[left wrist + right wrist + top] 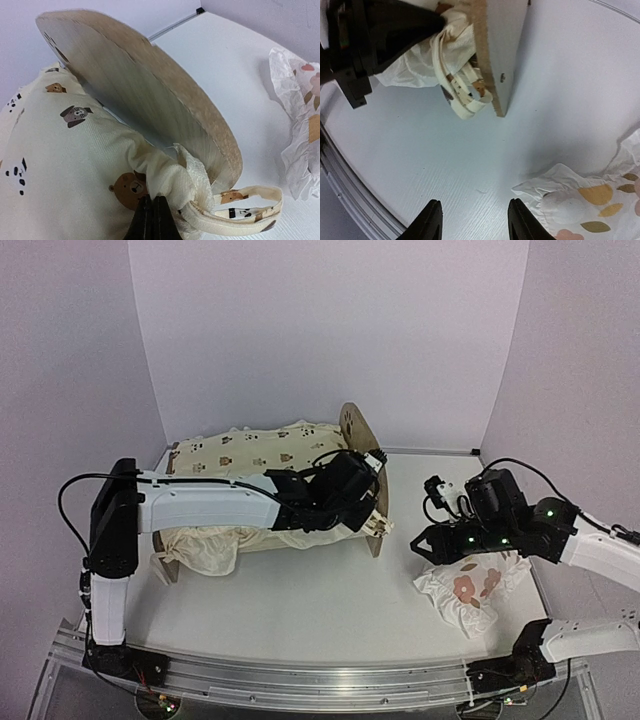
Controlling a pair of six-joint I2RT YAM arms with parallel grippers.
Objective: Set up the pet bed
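Note:
The pet bed [352,426] lies across the table's middle, its rounded wood headboard [150,100] on the right. A cream cloth cover printed with small animals lies in it and spills over the near side. My left gripper [152,212] is shut on a bunched corner of the cover [60,165] at the headboard's near end, beside the tie strings [250,200]. It also shows in the right wrist view as the left gripper [440,20]. My right gripper [475,207] hangs open over bare table, with nothing between its fingers. The white flowered pillow [590,200] lies just to its right.
The pillow [470,590] lies crumpled at the table's front right, under my right arm. White walls close in the back and both sides. A metal rail [300,680] runs along the near edge.

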